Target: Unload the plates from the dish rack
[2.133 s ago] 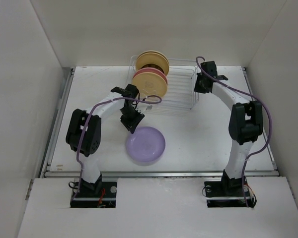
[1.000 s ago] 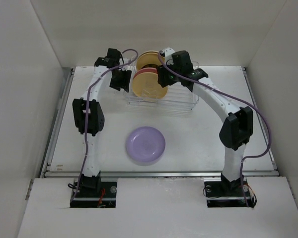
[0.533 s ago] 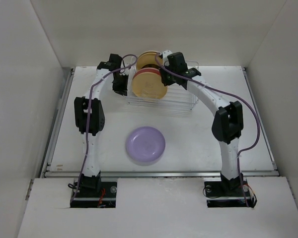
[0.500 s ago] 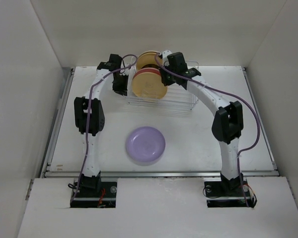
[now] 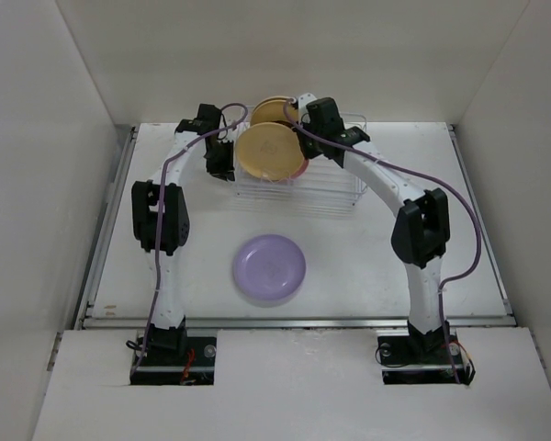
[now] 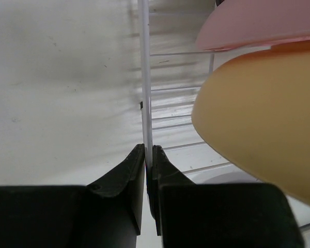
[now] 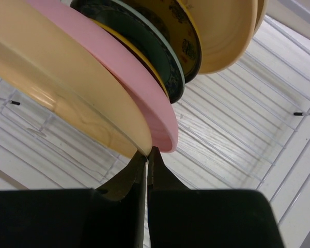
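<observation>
Right wrist: glossy round yellow plate (image 7: pixel 51 67) is pinched at its rim by right gripper (image 7: pixel 146 156); silver wire dish rack (image 6: pixel 144 77) is clamped by left gripper (image 6: pixel 149 156).

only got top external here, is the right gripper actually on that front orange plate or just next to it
observer: On it. In the right wrist view the right gripper is pinched shut on the rim of the orange plate, right beside the pink plate.
operator: and the left one
observer: The left gripper is shut on a thin upright wire of the dish rack, not on any plate.
operator: whats behind the pink
observer: A dark teal patterned plate, then a brown-gold one, then a plain yellow plate.
</observation>
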